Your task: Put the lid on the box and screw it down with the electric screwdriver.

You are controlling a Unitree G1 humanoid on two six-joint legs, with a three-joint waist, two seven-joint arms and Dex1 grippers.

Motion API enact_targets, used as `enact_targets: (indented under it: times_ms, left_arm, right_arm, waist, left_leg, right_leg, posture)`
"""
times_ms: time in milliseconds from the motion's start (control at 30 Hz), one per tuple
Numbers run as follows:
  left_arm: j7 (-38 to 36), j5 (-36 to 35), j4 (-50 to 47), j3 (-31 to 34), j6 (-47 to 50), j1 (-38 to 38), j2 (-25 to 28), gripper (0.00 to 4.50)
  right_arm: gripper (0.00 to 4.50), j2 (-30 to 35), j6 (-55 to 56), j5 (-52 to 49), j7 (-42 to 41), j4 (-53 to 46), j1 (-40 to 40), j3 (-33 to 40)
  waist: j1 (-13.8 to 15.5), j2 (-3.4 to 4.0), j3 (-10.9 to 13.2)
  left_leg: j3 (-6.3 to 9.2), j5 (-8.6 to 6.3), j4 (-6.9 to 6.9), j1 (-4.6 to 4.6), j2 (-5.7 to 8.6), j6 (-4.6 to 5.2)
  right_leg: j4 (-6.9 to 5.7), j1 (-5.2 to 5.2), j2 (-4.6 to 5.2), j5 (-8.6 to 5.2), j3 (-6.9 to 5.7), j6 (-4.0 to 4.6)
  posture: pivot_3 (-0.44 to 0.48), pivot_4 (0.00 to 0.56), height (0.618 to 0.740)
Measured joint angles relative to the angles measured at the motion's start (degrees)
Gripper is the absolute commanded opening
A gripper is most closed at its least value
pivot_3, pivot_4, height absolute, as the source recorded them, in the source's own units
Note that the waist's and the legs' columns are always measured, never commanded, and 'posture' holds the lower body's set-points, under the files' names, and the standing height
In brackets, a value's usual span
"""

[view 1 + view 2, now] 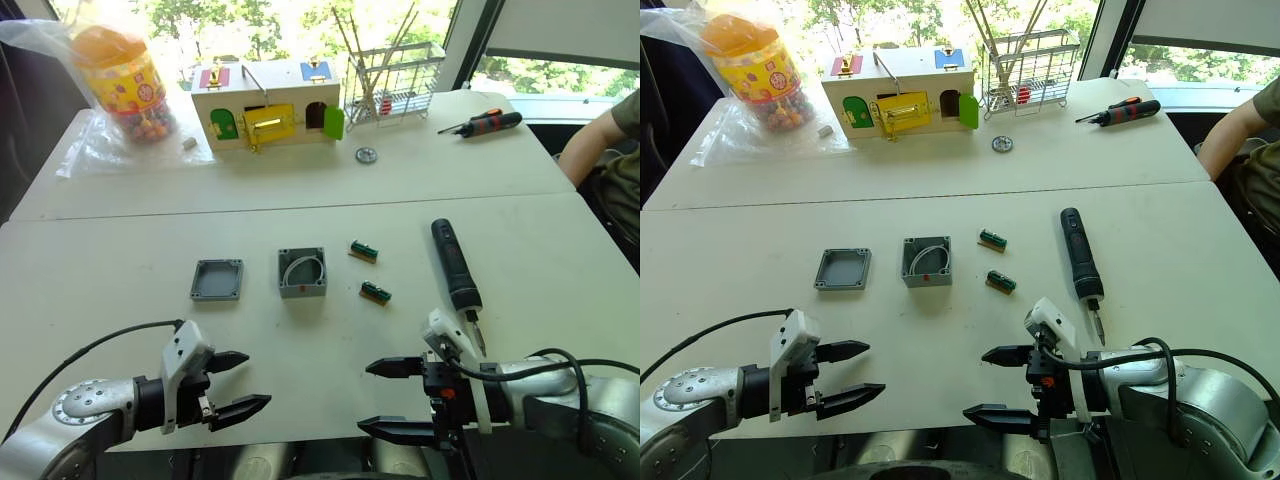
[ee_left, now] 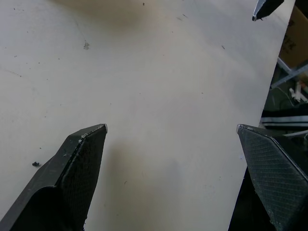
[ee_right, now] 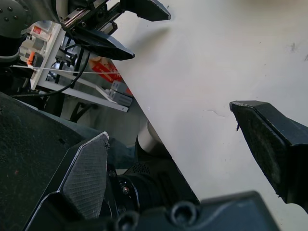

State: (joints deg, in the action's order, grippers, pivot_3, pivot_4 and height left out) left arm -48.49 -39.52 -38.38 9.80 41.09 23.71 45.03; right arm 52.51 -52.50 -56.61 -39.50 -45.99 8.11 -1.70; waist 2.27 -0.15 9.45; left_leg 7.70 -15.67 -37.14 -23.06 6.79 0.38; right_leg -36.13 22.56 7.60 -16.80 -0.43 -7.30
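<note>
Grey plastic lid (image 1: 217, 279) lies mid-table just beside the open box (image 1: 302, 272), electric screwdriver (image 1: 455, 264) toward the right edge; left gripper (image 1: 232, 386) and right gripper (image 1: 392, 398), both spread and empty at the near edge, should seat the lid squarely, corner holes aligned.

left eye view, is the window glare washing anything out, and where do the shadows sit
Left eye view: daylight through the windows blows out the foliage behind the candy jar, yet the lid and box read clearly. Left wrist view: a soft shadow lies on the table between the left pincer fingers.
</note>
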Motion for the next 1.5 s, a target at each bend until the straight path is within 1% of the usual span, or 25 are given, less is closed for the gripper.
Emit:
enact_targets:
  times_ms: [267, 333, 467, 633, 700, 767, 867, 900, 967, 1067, 1100, 1167, 1200, 1267, 1300, 1367, 1400, 1433, 1500]
  left_arm:
    - [0.2, 0.0, 0.1, 0.0, 0.0, -1.1, -0.2, 4.44]
    - [0.5, 0.1, 0.2, 0.0, 0.1, -1.2, -0.2, 4.44]
    - [0.9, -0.3, 0.6, 0.0, 1.2, -1.3, -0.2, 4.44]
    - [0.7, -2.3, 0.5, 0.0, 2.5, -1.6, 0.1, 4.44]
    - [1.7, -2.7, -0.4, 0.2, 4.3, -1.8, 1.5, 4.44]
    - [3.2, -4.9, -1.6, 1.8, 6.6, -1.9, 1.8, 4.44]
    - [3.9, -5.5, -2.0, 5.1, 6.9, -2.2, 2.3, 4.44]
    - [3.8, -5.3, -1.5, 5.7, 6.8, -2.7, 3.0, 4.44]
    - [1.9, -4.5, 1.1, 6.0, 6.7, -4.9, 6.4, 4.44]
    - [-3.6, -1.9, 8.1, 5.3, 5.5, -12.4, 14.0, 4.44]
    - [-5.3, -1.4, 10.0, 4.6, 5.0, -15.5, 15.5, 4.44]
    - [-9.0, 0.1, 14.1, 0.8, 4.1, -26.4, 17.3, 4.44]
    - [-11.2, 1.3, 16.0, -2.3, 3.0, -33.1, 17.7, 4.44]
    - [-15.5, 6.1, 19.2, -10.0, -0.3, -46.3, 17.3, 4.44]
    - [-17.4, 8.6, 20.4, -13.4, -2.0, -50.8, 16.6, 4.44]
    - [-21.5, 14.0, 23.1, -21.0, -4.7, -58.0, 15.0, 4.44]
    - [-23.2, 16.0, 24.5, -24.1, -5.5, -60.0, 14.1, 4.44]
    - [-24.9, 18.6, 26.6, -27.9, -6.2, -62.6, 12.2, 4.44]
    - [-26.5, 21.9, 29.1, -32.4, -7.0, -65.6, 8.7, 4.44]
  right_arm:
    - [4.50, 0.0, 0.5, 5.4, 0.7, 0.0, -0.4, -2.3]
    - [4.50, -0.4, 0.5, 5.2, 0.5, 0.1, -0.5, -2.2]
    - [4.50, -2.5, 0.5, 1.1, -0.2, 0.9, -1.6, -0.3]
    - [4.50, -3.3, 0.8, 0.9, -0.1, 1.2, -2.2, 0.3]
    - [4.50, -3.4, 0.5, 1.9, 0.8, 1.5, -3.0, 0.2]
    - [4.50, -3.3, -1.2, -1.6, 1.0, 2.1, -3.7, 0.6]
    - [4.50, -2.7, -4.5, -9.5, 1.3, 3.5, -5.1, 2.7]
    - [4.50, -2.1, -5.1, -10.6, 1.4, 3.8, -5.5, 3.1]
    - [4.50, -1.9, -6.4, -14.2, 2.5, 4.5, -6.9, 3.9]
    - [4.50, -2.0, -6.8, -19.7, 6.0, 5.2, -11.6, 4.9]
    - [4.50, -2.0, -6.8, -20.5, 6.8, 5.2, -13.0, 5.3]
    - [4.50, -2.0, -6.5, -19.9, 8.4, 5.8, -17.0, 5.3]
    - [4.50, -2.0, -6.1, -18.5, 9.3, 6.1, -19.2, 5.2]
    - [4.50, -2.2, -5.5, -14.0, 11.3, 6.9, -23.1, 4.1]
    - [4.50, -2.5, -5.3, -11.7, 12.4, 7.3, -24.4, 3.3]
    - [4.50, -4.1, -5.3, -8.0, 14.5, 7.8, -26.0, 0.9]
    - [4.50, -5.0, -5.3, -6.7, 15.3, 7.9, -26.4, -0.3]
    - [4.50, -6.4, -5.4, -5.3, 16.6, 7.8, -26.5, -1.5]
    - [4.50, -7.9, -5.5, -3.7, 18.1, 7.3, -26.1, -3.0]
  waist:
    - [0.0, 0.00, 0.0]
    - [0.0, 0.00, 0.0]
    - [0.0, 0.00, 0.0]
    - [0.0, 0.00, 0.0]
    - [0.0, 0.00, 0.0]
    - [-0.1, 0.00, 0.0]
    - [0.0, 0.01, 0.0]
    - [0.0, 0.01, 0.0]
    - [0.1, 0.01, 0.0]
    - [0.0, 0.03, 0.0]
    - [0.0, 0.04, 0.0]
    - [0.2, 0.03, 0.1]
    - [0.2, 0.01, 0.1]
    - [0.0, -0.02, 0.1]
    - [-0.1, -0.02, 0.1]
    - [-0.8, -0.03, 0.0]
    - [-1.2, -0.03, 0.0]
    - [-1.5, -0.04, 0.1]
    - [-1.8, -0.09, 0.1]
  left_leg:
    - [0.00, 0.00, 0.00, 0.00, 0.00, 0.00]
    - [0.00, 0.00, 0.00, 0.00, 0.00, 0.00]
    - [0.00, 0.00, -0.01, 0.01, 0.00, 0.00]
    - [0.00, 0.00, -0.01, 0.01, 0.00, 0.00]
    - [0.00, 0.01, -0.02, 0.01, 0.00, -0.01]
    - [0.00, 0.01, -0.02, 0.01, 0.00, -0.01]
    - [0.01, 0.01, -0.01, 0.01, -0.01, -0.01]
    - [0.01, 0.01, -0.01, 0.02, -0.02, -0.01]
    - [0.02, 0.02, -0.02, 0.03, -0.03, -0.02]
    - [0.02, 0.04, -0.02, 0.04, -0.03, -0.06]
    - [0.01, 0.04, -0.02, 0.04, -0.03, -0.06]
    - [0.05, 0.05, -0.04, -0.02, 0.03, -0.07]
    - [0.05, 0.06, -0.05, -0.05, 0.06, -0.07]
    - [0.03, 0.09, -0.05, -0.10, 0.15, -0.12]
    - [-0.02, 0.27, -0.03, -0.13, 0.18, -0.42]
    - [-0.11, 0.28, 0.04, -0.31, 0.17, -0.42]
    - [-0.11, 0.29, 0.04, -0.35, 0.15, -0.43]
    - [-0.07, 0.30, 0.04, -0.38, 0.12, -0.43]
    - [-0.08, 0.30, 0.03, -0.46, 0.10, -0.43]
  right_leg:
    - [0.00, 0.00, 0.00, 0.03, 0.00, -0.06]
    - [0.00, 0.00, 0.00, 0.05, 0.00, -0.09]
    - [0.00, -0.02, -0.01, 0.05, 0.00, -0.09]
    - [-0.01, -0.01, -0.01, 0.06, 0.00, -0.10]
    - [-0.02, -0.01, -0.01, 0.06, 0.00, -0.09]
    - [-0.02, -0.01, -0.01, 0.06, 0.01, -0.09]
    - [-0.02, -0.01, -0.02, 0.05, 0.00, -0.08]
    - [-0.02, 0.00, -0.03, 0.05, 0.00, -0.06]
    - [-0.06, 0.00, -0.04, 0.00, -0.01, 0.06]
    - [-0.07, 0.03, -0.06, 0.02, -0.01, 0.12]
    - [-0.05, 0.02, -0.05, 0.02, -0.01, 0.12]
    - [-0.04, 0.06, -0.07, 0.11, -0.03, -0.03]
    - [-0.04, 0.07, -0.12, 0.12, -0.03, -0.05]
    - [-0.04, 0.10, -0.08, 0.26, -0.02, -0.29]
    - [-0.04, 0.08, -0.04, 0.30, -0.01, -0.37]
    - [-0.08, 0.21, 0.00, 0.30, 0.06, -0.39]
    - [-0.12, 0.27, 0.00, 0.29, 0.08, -0.40]
    - [-0.17, 0.31, -0.01, 0.29, 0.08, -0.41]
    - [-0.17, 0.39, -0.05, 0.28, 0.07, -0.41]
  posture:
    - [0.000, 0.150, 0.740]
    - [0.000, 0.150, 0.740]
    - [0.000, 0.150, 0.740]
    - [0.000, 0.150, 0.740]
    - [0.000, 0.150, 0.740]
    - [0.000, 0.150, 0.740]
    - [0.000, 0.150, 0.740]
    - [0.000, 0.150, 0.740]
    - [0.000, 0.150, 0.740]
    - [0.000, 0.150, 0.740]
    - [0.000, 0.150, 0.740]
    - [0.000, 0.150, 0.740]
    - [0.000, 0.150, 0.740]
    - [0.000, 0.150, 0.740]
    - [0.000, 0.150, 0.740]
    - [0.000, 0.150, 0.740]
    - [0.000, 0.150, 0.740]
    - [0.000, 0.150, 0.740]
    - [0.000, 0.150, 0.740]
